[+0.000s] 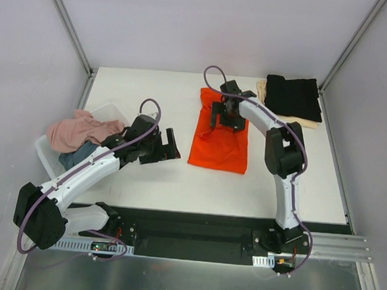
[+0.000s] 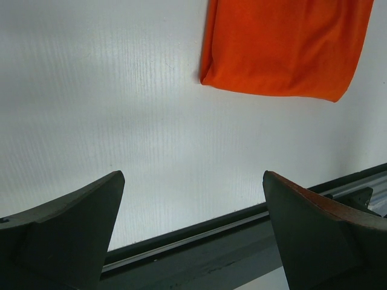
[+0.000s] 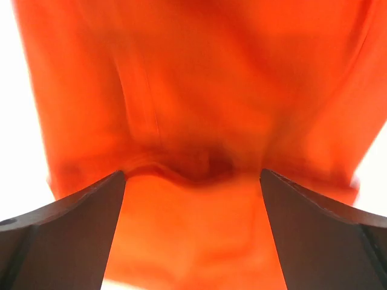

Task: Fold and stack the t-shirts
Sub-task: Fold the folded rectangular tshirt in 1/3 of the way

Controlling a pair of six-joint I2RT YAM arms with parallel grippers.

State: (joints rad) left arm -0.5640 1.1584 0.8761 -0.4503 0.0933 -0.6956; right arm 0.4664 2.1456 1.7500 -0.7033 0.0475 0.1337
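A bright orange-red t-shirt (image 1: 220, 145) lies folded into a rectangle at the table's middle. My right gripper (image 1: 225, 118) is open and low over its far half. In the right wrist view the orange cloth (image 3: 199, 90) fills the frame, with a wrinkle between the open right gripper (image 3: 192, 175); the jaws hold nothing. My left gripper (image 1: 172, 149) is open and empty over bare table, just left of the shirt. In the left wrist view the shirt's near corner (image 2: 284, 48) lies ahead of the left gripper (image 2: 192, 175). A folded black t-shirt (image 1: 293, 97) lies on a cream-beige one (image 1: 299, 121) at the back right.
A white tub (image 1: 47, 157) stands at the left edge, holding a crumpled dusty pink t-shirt (image 1: 79, 130) and a grey-blue one (image 1: 81, 154). The table's near edge and a dark rail (image 2: 211, 254) run across the lower part of the left wrist view. Grey walls and metal posts enclose the table.
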